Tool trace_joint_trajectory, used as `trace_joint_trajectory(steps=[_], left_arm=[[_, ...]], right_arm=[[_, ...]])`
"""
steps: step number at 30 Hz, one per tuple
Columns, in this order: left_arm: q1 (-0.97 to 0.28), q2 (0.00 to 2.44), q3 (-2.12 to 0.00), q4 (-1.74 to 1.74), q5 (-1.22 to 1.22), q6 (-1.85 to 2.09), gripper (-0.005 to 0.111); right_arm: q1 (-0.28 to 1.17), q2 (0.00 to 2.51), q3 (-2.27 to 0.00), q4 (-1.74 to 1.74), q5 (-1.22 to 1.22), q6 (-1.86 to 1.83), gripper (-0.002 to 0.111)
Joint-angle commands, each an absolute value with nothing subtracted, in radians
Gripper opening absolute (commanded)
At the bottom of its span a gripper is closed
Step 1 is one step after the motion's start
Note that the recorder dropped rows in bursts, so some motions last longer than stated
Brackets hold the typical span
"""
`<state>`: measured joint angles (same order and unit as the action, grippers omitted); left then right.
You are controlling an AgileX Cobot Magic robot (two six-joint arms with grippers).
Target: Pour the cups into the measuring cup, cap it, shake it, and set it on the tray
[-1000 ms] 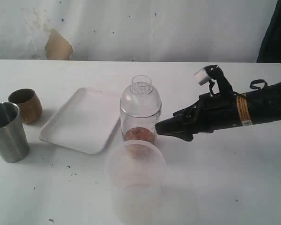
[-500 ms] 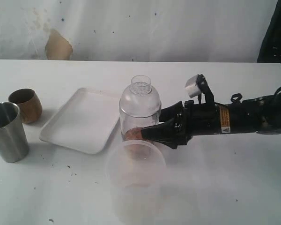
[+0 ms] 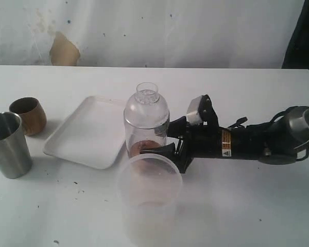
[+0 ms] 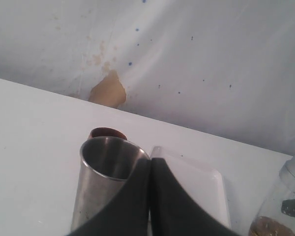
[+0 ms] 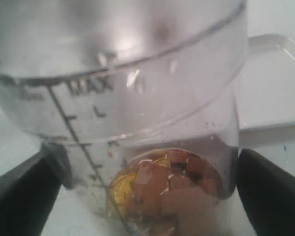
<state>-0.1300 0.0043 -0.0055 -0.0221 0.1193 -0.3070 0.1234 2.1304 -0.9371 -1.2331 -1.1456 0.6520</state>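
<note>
Straddling the clear plastic measuring cup [image 3: 147, 121], the right gripper [image 5: 147, 155] is spread wide; contact is obscured. A steel tumbler [image 4: 101, 187] is partly hidden by the left gripper [image 4: 150, 164], pressed together.

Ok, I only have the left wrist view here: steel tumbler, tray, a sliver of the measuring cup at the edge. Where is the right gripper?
Observer: The right gripper has its open jaws on either side of the measuring cup, low on its wall.
Operator: Is the cup capped?
Observer: Yes, a clear domed lid with a narrow neck sits on it.
Operator: How full is it?
Observer: The right wrist view shows brown pieces at the bottom, far below the MAX mark.
</note>
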Motion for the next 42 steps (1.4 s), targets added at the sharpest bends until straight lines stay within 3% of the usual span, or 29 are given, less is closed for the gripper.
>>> trace_joint_trajectory(steps=[1,42], left_arm=[[-0.13,0.0,0.0,-0.029,0.106,-0.306,0.0],[-0.13,0.0,0.0,-0.029,0.106,-0.306,0.0]], right_arm=[[0.147,2.156,-0.946,-1.111,-1.148,0.623,0.092],[0.301,2.179,-0.948,-0.798,-1.026,0.403,0.096]])
